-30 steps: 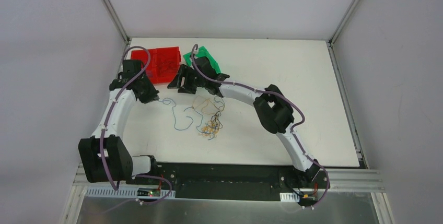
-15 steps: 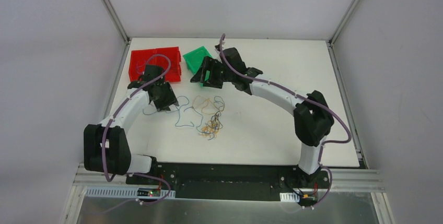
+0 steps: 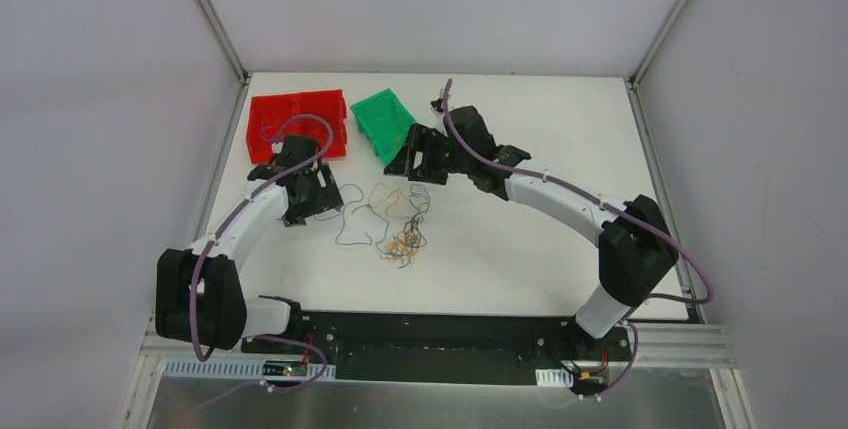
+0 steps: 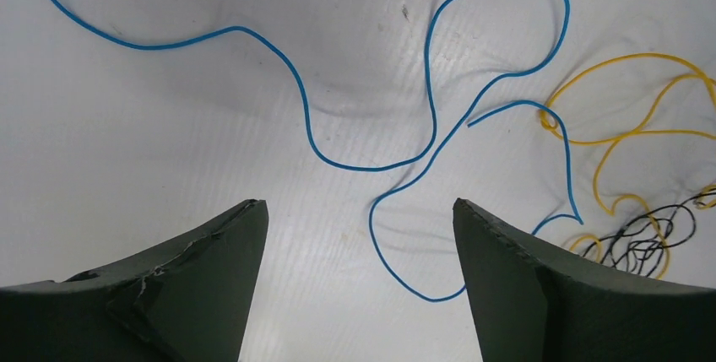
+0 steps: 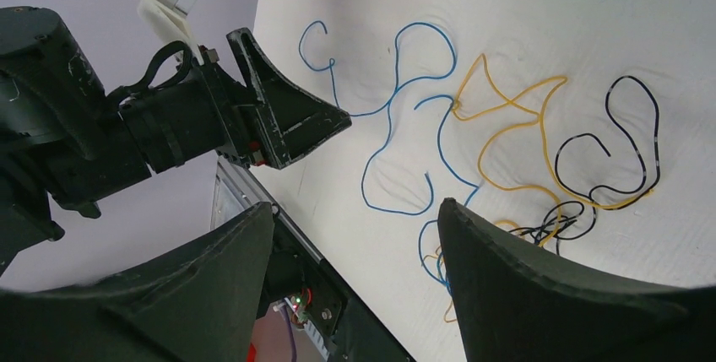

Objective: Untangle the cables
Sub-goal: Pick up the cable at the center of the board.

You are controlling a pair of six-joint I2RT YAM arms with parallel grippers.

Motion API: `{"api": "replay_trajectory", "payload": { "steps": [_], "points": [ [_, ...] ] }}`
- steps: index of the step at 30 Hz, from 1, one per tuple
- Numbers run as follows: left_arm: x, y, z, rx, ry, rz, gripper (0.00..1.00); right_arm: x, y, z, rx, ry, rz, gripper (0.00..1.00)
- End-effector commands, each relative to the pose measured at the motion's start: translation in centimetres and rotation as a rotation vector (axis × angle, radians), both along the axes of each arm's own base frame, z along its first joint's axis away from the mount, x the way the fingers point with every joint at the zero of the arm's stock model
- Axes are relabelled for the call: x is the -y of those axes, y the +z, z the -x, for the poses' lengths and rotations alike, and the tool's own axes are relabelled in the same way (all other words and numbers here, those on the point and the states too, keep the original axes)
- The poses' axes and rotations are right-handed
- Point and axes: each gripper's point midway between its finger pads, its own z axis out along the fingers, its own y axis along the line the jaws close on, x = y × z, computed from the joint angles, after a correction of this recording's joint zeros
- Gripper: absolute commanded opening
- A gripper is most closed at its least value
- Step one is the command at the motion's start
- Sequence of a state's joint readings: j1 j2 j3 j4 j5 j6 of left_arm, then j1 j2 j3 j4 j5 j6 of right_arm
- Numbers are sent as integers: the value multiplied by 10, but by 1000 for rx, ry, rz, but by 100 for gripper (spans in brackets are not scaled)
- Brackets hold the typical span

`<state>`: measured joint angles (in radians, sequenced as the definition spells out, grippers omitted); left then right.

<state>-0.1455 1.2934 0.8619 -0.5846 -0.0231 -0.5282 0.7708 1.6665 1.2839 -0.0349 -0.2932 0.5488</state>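
2 arms reach in over the white table (image 3: 520, 249), L arm (image 3: 245, 224) from the left and R arm (image 3: 560, 194) from the right. The cables (image 3: 395, 219) lie loose on the table between their tips, approx mid-table. L jaws are spread wide w/ nothing in them. They hang just above the blue cable (image 4: 363, 168), which squiggles across the table beneath. R jaws are likewise apart & empty, up near the green bin (image 3: 378, 117), looking down on the whole bunch. The blue strand is on the left side of the bunch. The yellow cable (image 3: 385, 192) loops next to it & meets it at 1 spot, and the dark cable (image 5: 629, 79) curls to the right of that. Nearer the arm bases sits a small knotted clump (image 3: 403, 242), yellow-orange w/ dark strands. The red bin (image 3: 300, 114) stands beside the green 1 at the back left.
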Motion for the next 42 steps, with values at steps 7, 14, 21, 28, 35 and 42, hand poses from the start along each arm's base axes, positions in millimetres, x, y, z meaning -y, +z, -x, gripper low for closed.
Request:
{"api": "replay_trajectory", "payload": {
  "steps": [7,14,21,28,35,42],
  "points": [
    [-28,28,-35,63,-173,-423,99,6,48,10,70,36,-98,74],
    [-28,-2,-27,31,-51,-284,99,19,71,19,84,57,-150,73],
    [-1,-18,-34,37,-34,132,99,34,91,21,114,60,-186,72],
    [8,-22,-47,47,-39,290,99,46,97,22,125,35,-195,72],
    [31,-39,-38,-74,-181,204,99,47,100,20,116,29,-205,71],
    [18,-44,-35,-122,-193,18,86,45,99,20,100,31,-214,71]
  ]
}}
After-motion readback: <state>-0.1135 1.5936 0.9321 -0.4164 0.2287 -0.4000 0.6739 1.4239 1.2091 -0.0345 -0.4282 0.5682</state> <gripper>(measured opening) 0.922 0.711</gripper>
